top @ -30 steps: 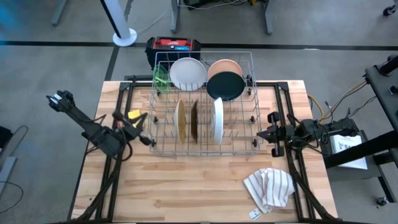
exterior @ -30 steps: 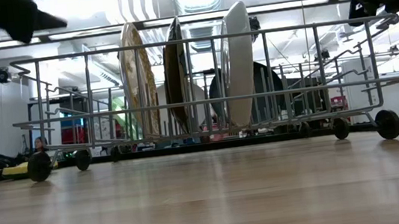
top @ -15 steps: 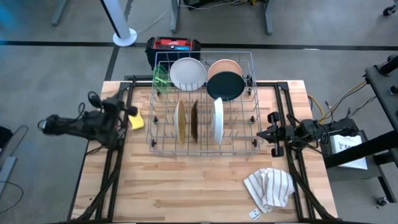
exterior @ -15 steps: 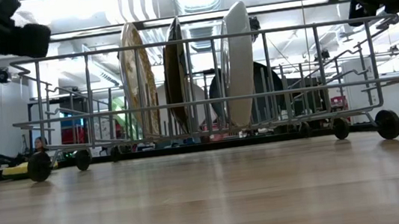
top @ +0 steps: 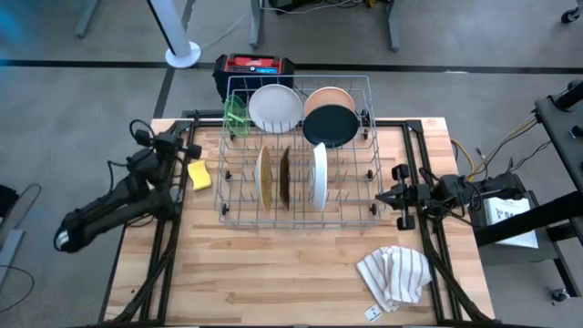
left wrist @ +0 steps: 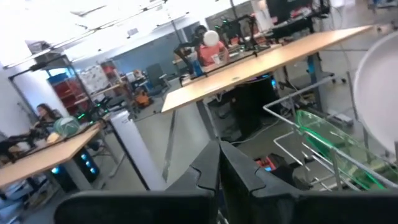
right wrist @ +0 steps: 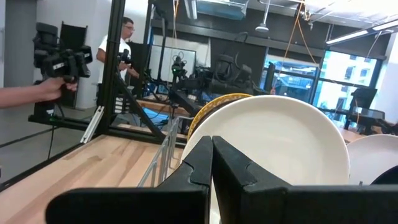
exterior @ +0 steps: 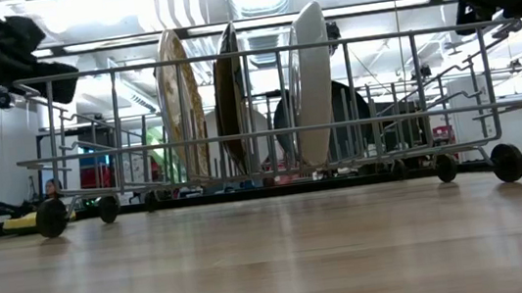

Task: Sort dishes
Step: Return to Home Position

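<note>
Rack (top: 296,214): grey wire. Bowls: lime-green see-through bowl (top: 236,116), peach bowl (top: 330,97), black bowl (top: 330,126). Plates: white plate (top: 274,107), speckled tan plate (top: 264,177), brown plate (top: 285,176), bigger white plate (top: 320,175). Sponge (top: 199,175) yellow. Cloth (top: 393,275) white, grey stripes. Table (top: 273,264) pale wood.

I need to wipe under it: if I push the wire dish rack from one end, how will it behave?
It will probably roll easily, since the dish rack stands on small wheels. The large white plate stands on edge between the wires, so a jerky push may rattle or tilt it.
</note>
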### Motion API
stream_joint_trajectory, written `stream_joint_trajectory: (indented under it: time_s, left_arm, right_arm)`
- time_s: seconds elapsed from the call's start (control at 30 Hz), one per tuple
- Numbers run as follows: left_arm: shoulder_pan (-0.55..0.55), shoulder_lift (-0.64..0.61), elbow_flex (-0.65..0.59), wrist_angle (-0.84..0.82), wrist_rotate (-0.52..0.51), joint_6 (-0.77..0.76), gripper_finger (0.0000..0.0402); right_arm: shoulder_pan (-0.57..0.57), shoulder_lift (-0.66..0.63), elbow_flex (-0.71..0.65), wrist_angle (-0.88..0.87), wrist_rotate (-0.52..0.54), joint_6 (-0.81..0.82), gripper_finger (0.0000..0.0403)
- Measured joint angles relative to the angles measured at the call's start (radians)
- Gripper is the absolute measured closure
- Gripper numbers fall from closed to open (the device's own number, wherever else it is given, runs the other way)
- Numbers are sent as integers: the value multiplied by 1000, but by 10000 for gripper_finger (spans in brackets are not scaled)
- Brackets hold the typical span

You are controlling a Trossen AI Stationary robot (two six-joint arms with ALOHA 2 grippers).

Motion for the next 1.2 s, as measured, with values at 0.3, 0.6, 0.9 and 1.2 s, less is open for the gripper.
stream_joint_trajectory:
  time_s: [0.3,0.6,0.9,1.2]
  left_arm:
    - [195,96,-21,17,177,0,401]
    - [208,261,-21,152,184,22,401]
    - [238,455,-21,416,181,135,401]
    - [294,556,-21,456,67,175,401]
  right_arm:
    - [0,1,0,0,0,0,403]
    - [0,2,0,-32,0,0,403]
    - [0,2,0,-53,-1,61,403]
    - [0,2,0,-83,-2,116,403]
